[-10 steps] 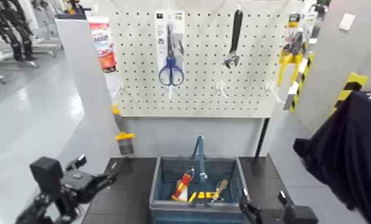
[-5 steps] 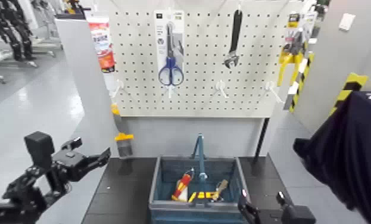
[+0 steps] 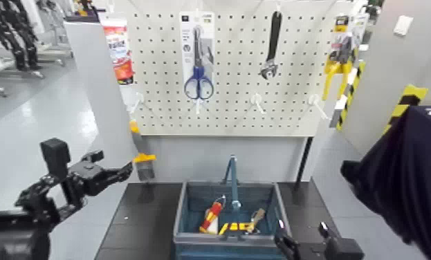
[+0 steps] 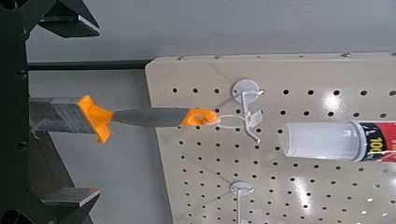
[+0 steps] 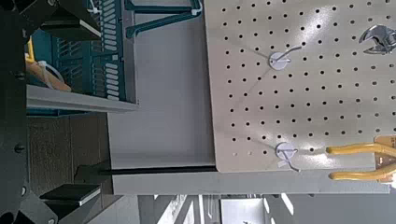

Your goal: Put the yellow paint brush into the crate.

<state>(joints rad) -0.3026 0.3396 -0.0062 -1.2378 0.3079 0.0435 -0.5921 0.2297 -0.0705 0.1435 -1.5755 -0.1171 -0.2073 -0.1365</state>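
"Spread jaws on the left gripper (image 4: 86, 108) flank the yellow paint brush (image 4: 70, 116), hanging ten o'clock from the crate (image 3: 197, 237)."

"Its look?"

"Grey handle and bristles, orange tip and collar. The right gripper (image 5: 84, 112), also spread, sits at the crate's four o'clock."

"Surroundings?"

"Black tabletop (image 3: 145, 214), glossy grey floor (image 3: 59, 114), pegboard (image 3: 232, 117) at twelve."

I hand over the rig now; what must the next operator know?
Left hand: open, beside the hanging brush, holding nothing.
Right hand: waits at the crate's right side, open and empty.
Yellow paint brush: hangs from a pegboard hook, bristles down.
Crate: on the black table, other tools inside.
Done: brush not yet gripped.
Left: grip it, unhook it, place it in the crate.
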